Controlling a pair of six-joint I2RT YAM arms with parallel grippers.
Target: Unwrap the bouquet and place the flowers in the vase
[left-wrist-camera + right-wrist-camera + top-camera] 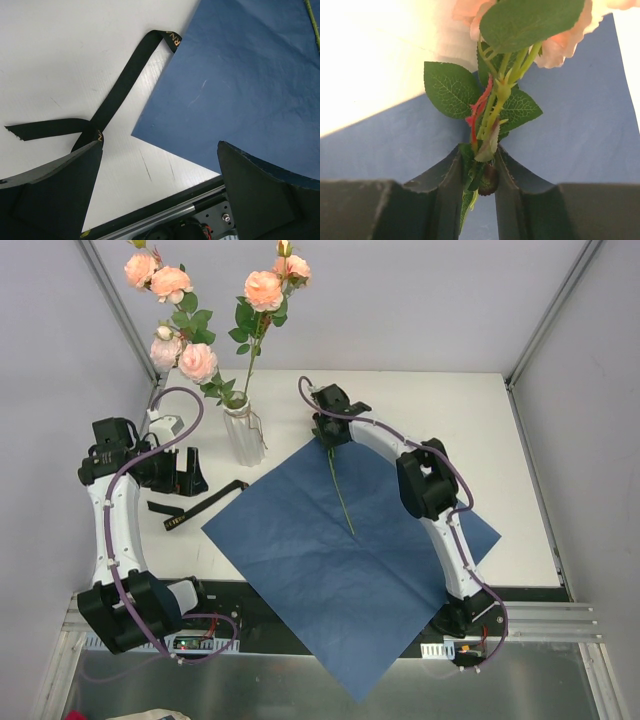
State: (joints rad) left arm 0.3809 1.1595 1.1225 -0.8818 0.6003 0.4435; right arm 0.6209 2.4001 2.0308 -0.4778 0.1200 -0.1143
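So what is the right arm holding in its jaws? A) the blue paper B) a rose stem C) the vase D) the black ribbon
B: the right wrist view shows a leafy rose stem pinched there, above the blue paper; the black ribbon lies elsewhere.

The small ribbed whitish vase (pixel 243 435) stands far left on the white counter (pixel 450 420). Its tall peach-pink roses (pixel 200 362) spread above the mouth and crowd any approach from overhead. The gap between it and the left gripper (pixel 160 147) is narrow. A flat black ribbon (pixel 196 508) and the spread blue paper sheet (pixel 340 580) lie low. The right gripper (pixel 476 160), clamped on a green-stemmed rose (pixel 341 495), blocks the sheet's far corner. Bare counter opens far right.
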